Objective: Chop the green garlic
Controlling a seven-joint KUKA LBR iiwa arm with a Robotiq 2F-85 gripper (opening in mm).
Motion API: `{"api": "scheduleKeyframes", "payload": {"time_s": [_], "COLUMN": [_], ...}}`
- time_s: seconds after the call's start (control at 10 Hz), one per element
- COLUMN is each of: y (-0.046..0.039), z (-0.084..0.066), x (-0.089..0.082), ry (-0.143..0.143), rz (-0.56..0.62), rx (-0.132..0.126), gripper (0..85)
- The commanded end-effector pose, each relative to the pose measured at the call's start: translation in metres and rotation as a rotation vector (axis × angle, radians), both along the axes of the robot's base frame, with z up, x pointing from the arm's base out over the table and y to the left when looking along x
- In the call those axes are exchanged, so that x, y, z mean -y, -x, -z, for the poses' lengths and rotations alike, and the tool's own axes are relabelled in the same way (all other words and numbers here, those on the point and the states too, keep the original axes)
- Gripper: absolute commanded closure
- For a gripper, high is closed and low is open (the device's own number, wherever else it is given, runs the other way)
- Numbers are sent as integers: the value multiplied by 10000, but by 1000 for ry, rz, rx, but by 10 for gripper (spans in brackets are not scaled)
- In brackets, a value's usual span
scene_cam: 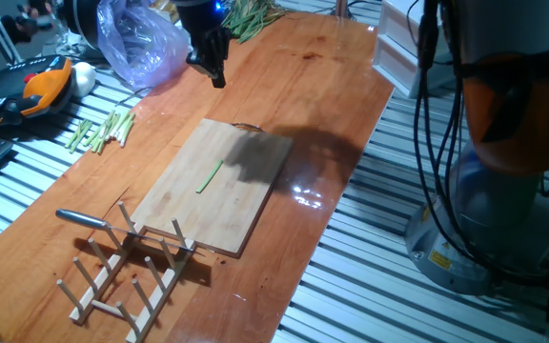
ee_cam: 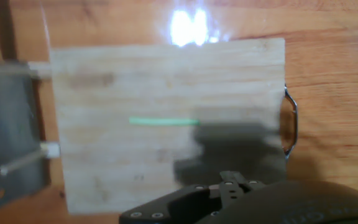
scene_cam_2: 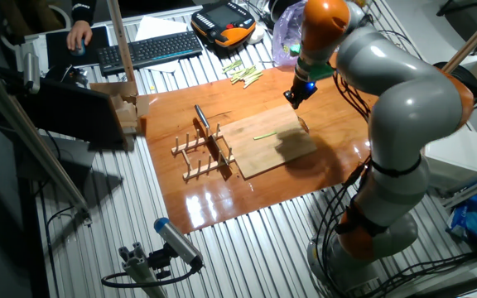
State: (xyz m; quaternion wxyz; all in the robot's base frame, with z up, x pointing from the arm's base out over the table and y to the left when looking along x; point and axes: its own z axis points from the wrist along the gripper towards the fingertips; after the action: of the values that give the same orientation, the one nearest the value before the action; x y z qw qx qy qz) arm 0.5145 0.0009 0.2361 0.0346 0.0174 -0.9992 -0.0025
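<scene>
The arm is hanging high over the far end of the tabletop (scene_cam: pixel 332 86), its gripper (scene_cam: pixel 215 69) pointing down; the jaws are shut. The green garlic (scene_cam: pixel 209 176), one thin straight stalk, is lying whole mid cutting board (scene_cam: pixel 179 229), bare wood showing around it.

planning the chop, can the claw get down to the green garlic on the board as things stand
Probably yes. The green garlic lies alone on the cutting board, with nothing over it. The claw hangs above the board's far end, holding nothing. The knife rests apart, on the wooden rack.
</scene>
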Motion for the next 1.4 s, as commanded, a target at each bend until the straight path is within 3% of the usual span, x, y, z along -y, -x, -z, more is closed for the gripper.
{"api": "scheduleKeyframes", "payload": {"time_s": [0.0, 0.1, 0.2, 0.3, 0.4, 0.5, 0.8, 0.9, 1.0, 1.1, 1.3], "y": [0, 0, 0, 0, 0, 0, 0, -56, -119, -174, -199], "z": [4, 4, 4, 4, 4, 4, 4, -74, -163, -248, -325], "x": [-2, -2, -2, -2, -2, -2, -2, -162, -388, -675, -1267], "ry": [-13, -59, -96, -94, -46, -103, -74, -65, -79, -53, -55], "rz": [2, -5, -7, -20, 37, 37, 48, 42, 53, 60, 90], "rx": [1, -10, -48, -65, 1, -28, -60, -67, -76, -80, -50], "gripper": [850, 850, 850, 850, 850, 850, 850, 850, 850, 850, 850]}}
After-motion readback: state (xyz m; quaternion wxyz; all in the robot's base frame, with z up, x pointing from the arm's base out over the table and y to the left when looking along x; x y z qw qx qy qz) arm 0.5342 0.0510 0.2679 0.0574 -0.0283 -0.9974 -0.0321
